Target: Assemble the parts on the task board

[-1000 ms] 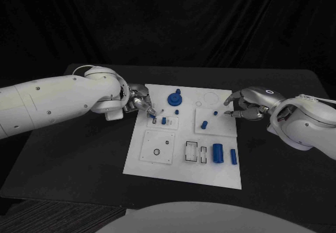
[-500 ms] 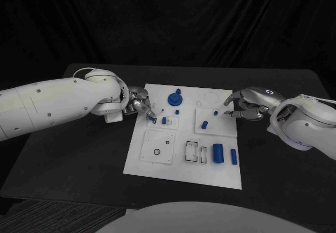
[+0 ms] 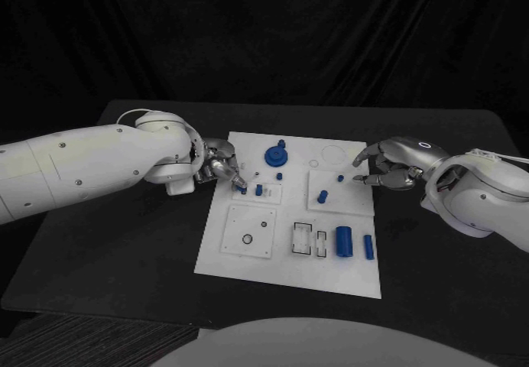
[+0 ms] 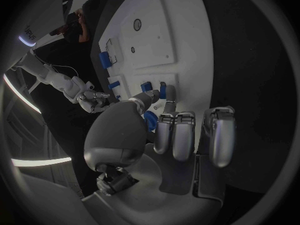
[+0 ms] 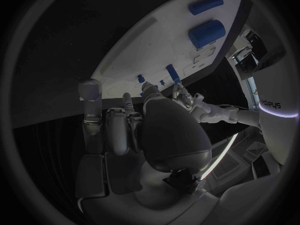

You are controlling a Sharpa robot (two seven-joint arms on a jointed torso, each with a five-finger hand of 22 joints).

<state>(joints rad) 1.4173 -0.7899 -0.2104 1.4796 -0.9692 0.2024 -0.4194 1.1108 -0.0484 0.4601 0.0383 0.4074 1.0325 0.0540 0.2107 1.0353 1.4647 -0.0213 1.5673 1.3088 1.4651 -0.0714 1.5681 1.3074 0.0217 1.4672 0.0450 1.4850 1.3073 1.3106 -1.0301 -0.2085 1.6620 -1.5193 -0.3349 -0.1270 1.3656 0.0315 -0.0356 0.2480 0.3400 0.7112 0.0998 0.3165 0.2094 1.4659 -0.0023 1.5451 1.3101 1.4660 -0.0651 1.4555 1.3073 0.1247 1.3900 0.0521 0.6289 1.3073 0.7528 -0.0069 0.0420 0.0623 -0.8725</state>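
Lying loose on the near part of the task board [image 3: 289, 260], two blue cylinders [image 3: 343, 241] are waiting, unplaced I judge. Farther up it, the left hand [image 3: 224, 167] is pinching a small blue peg [image 3: 241, 186] over the board's left edge. Opposite, the right hand [image 3: 386, 170] is hovering with fingers curled, empty. Beyond, a blue gear [image 3: 276, 157] is sitting seated.

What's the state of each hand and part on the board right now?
left hand: pinches a small blue peg at the board's left edge.
right hand: holds nothing, fingers apart, fingertips at the board's right edge.
task board: lies flat on the table.
blue gear: sits on the board, far end.
large blue cylinder: lies on its side, near right.
slim blue cylinder: lies beside it.
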